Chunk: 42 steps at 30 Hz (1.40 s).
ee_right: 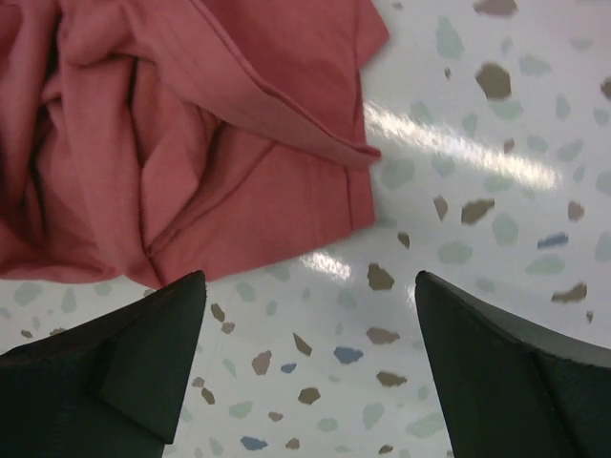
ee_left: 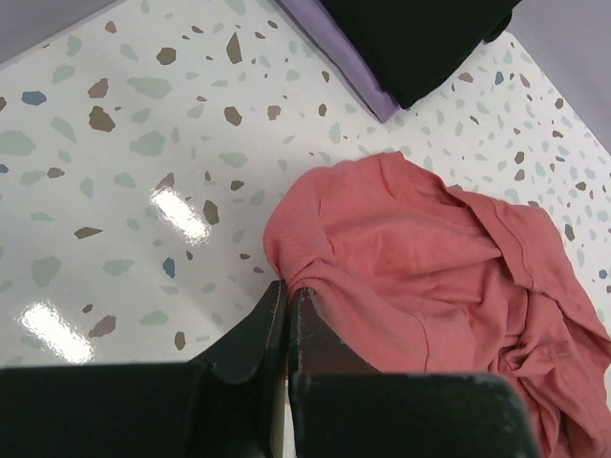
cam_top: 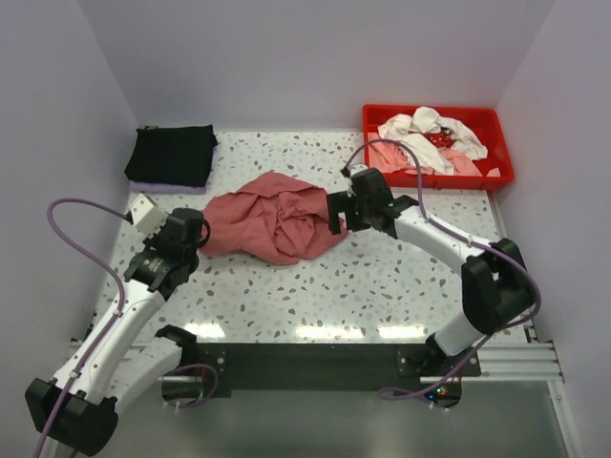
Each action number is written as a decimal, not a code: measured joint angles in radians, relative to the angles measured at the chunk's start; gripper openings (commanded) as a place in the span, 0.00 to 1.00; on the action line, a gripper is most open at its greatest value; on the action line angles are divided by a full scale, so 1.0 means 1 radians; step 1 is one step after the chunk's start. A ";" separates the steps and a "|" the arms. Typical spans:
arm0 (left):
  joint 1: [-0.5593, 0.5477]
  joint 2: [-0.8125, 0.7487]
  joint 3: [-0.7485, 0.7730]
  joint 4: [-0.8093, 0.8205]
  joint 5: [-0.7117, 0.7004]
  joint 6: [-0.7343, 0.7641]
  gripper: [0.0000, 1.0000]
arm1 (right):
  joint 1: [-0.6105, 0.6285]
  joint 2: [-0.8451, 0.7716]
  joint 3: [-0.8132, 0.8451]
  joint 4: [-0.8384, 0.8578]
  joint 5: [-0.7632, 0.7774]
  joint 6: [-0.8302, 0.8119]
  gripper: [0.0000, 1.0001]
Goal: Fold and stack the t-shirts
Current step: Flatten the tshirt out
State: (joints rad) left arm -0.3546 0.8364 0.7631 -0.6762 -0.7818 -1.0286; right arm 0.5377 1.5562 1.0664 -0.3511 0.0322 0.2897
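Observation:
A dusty brick-red t-shirt (cam_top: 272, 218) lies crumpled in the middle of the table. My left gripper (cam_top: 198, 232) is at its left edge; in the left wrist view the jaws (ee_left: 288, 291) are shut, pinching a pucker of the shirt's edge (ee_left: 401, 248). My right gripper (cam_top: 336, 212) is at the shirt's right edge, open and empty (ee_right: 307, 279), its fingers over bare table just beside the hem (ee_right: 286, 181). A folded black t-shirt (cam_top: 172, 155) lies at the back left, also seen in the left wrist view (ee_left: 420, 38).
The black shirt rests on a lilac cloth (ee_left: 353, 72). A bright-red plastic tray (cam_top: 503, 153) at the back right holds crumpled white (cam_top: 430, 129) and pale pink (cam_top: 391, 156) shirts. Walls close in the table on the left, back and right.

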 measured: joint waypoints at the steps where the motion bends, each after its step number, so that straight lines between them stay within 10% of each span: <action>1: 0.000 0.000 0.000 0.000 0.001 0.000 0.00 | -0.002 0.026 0.031 0.015 -0.020 -0.035 0.91; 12: 0.001 0.036 -0.004 0.018 0.016 0.026 0.00 | -0.010 0.287 0.207 0.016 -0.182 -0.437 0.76; 16: 0.002 0.053 -0.008 0.024 0.016 0.027 0.00 | -0.012 0.369 0.279 0.015 -0.196 -0.470 0.18; 19: 0.011 0.061 -0.008 0.028 0.016 0.030 0.00 | -0.015 0.372 0.290 0.022 -0.204 -0.467 0.05; 42: 0.027 -0.171 0.623 0.124 -0.077 0.294 0.00 | -0.020 -0.306 0.677 -0.139 0.216 -0.414 0.00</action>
State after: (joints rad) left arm -0.3275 0.6659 1.3861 -0.5522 -0.8593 -0.7341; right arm 0.5175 1.2499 1.7432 -0.4904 0.2481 -0.1238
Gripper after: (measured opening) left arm 0.030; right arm 0.018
